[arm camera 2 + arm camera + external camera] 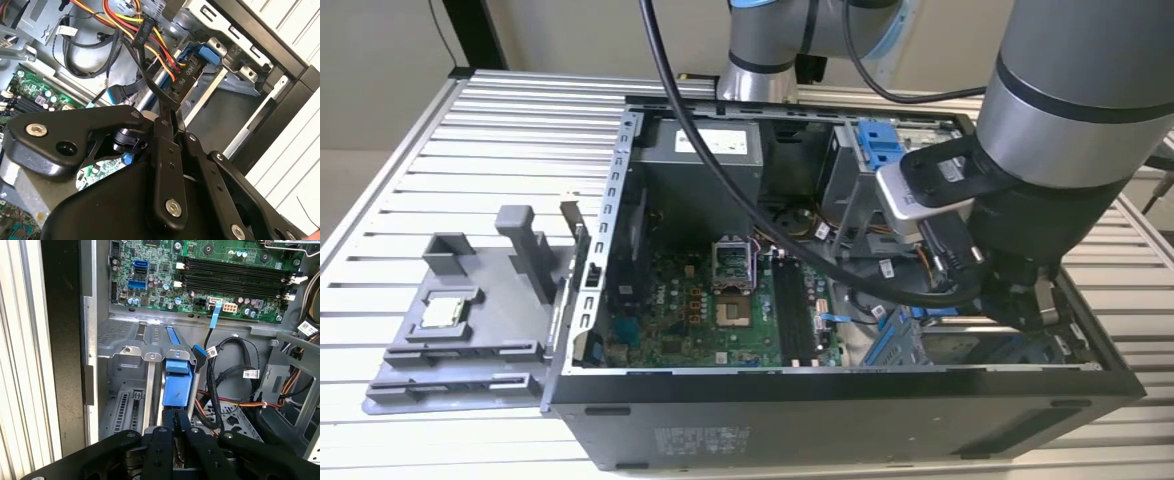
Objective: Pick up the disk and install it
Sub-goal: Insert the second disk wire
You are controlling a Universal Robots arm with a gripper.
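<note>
"What did the case [854, 400] on the tabletop [454, 130] hold?"

"It lay open on its side. Inside were the green board [707, 300], well off from the hand, and black and coloured cables [235, 347] bunched just beside the hand. The metal drive bay sat right at the hand's fingertips. Outside the case, far from the hand, stood a grey fixture [454, 330] with a small silver chip [444, 311] in one of its pockets."

"And the disk?"

"In the first wrist view the disk [177, 382] stood on edge in the bay, between the bay's metal walls. Its blue frame end faced back toward the hand, directly ahead of the fingertips."

"The hand itself?"

"The hand [176, 420] was down inside the case at the bay. Its two black fingers were drawn in until a thin gap was left, with nothing between them, just behind the near end of the disk's frame. In both wrist views they looked almost closed."
</note>
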